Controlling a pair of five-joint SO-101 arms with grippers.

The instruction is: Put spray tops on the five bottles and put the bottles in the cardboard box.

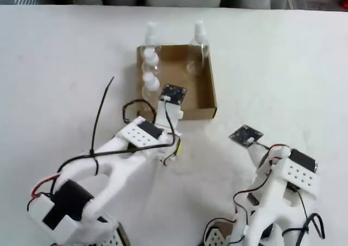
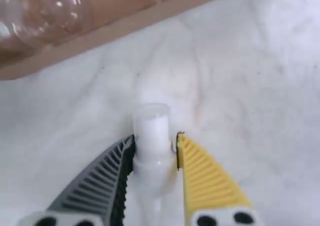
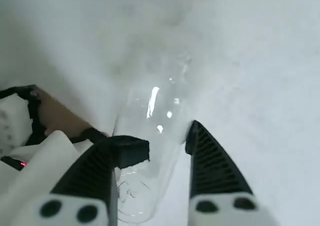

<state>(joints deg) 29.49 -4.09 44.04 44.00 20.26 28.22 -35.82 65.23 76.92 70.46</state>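
Note:
My left gripper (image 2: 155, 138) is shut on a white spray top (image 2: 150, 118), held just above the white table in front of the cardboard box (image 2: 120, 24). In the high view this gripper (image 1: 171, 143) sits at the near wall of the box (image 1: 209, 96). Several clear bottles with white spray tops (image 1: 150, 83) lie inside the box, most along one side wall. My right gripper (image 3: 167, 138) is shut on a clear open-necked bottle (image 3: 155, 101), with a black finger on each side. In the high view the right arm (image 1: 283, 175) is at the lower right.
The white cloth-covered table (image 1: 283, 67) spreads around the box. The left arm's white body and cables (image 1: 98, 164) fill the lower left. Part of the left arm (image 3: 20, 121) and the box's brown wall (image 3: 57, 116) show in the right wrist view.

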